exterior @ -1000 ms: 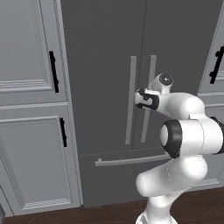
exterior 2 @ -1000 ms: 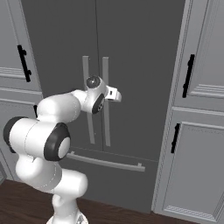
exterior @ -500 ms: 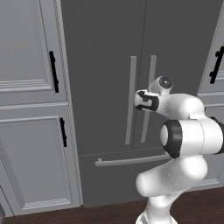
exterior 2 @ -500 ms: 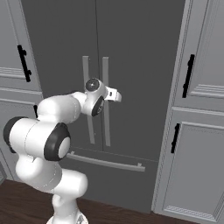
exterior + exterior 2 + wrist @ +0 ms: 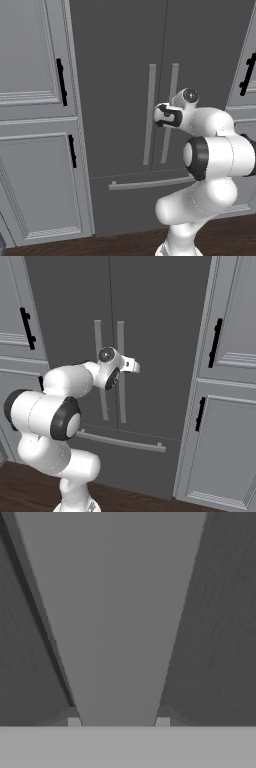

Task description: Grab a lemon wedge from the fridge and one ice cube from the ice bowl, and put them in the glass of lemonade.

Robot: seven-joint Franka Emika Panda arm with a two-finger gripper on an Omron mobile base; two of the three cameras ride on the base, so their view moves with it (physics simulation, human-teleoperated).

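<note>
Hand view: a light grey bar handle (image 5: 117,612) runs up the middle between two small pale fingertips (image 5: 74,722), one on each side of its base; the fingers are spread around the bar, and contact cannot be judged. Dark door surface lies on both sides.

Left base view: the fridge (image 5: 130,100) stands shut, between paler panelled cabinets (image 5: 35,125) with black handles (image 5: 61,82). The gripper (image 5: 161,114) is at the right-hand vertical handle (image 5: 169,112), at mid height. A horizontal drawer bar (image 5: 150,181) lies below.

Right base view: the gripper (image 5: 131,364) reaches the same handle (image 5: 121,373).
</note>
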